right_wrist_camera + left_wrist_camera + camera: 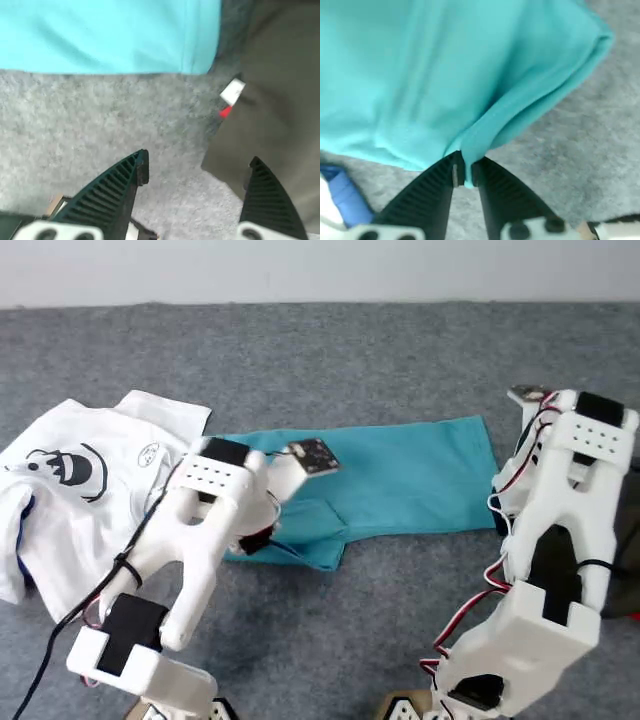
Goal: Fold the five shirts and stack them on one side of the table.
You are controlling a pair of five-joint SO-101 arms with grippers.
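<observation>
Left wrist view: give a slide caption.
Fold of the teal shirt pinched by the left gripper above the table.

A printed shirt (70, 490) lies left of the spread shirt (420, 475), a third garment (280, 65) beside its right end.

Soft, even light falls from above in the high view, bright enough that the white shirt (70, 490) at the left of the frame nears washout, while the grey table (350, 350) gives off no glare. Shadows are faint and short, a thin one along the lower edge of the teal shirt (420, 470) and dim patches under the arms. In the left wrist view the teal cloth glows, its folds gently shaded, and the left gripper (465, 174) looks dark against it.
</observation>
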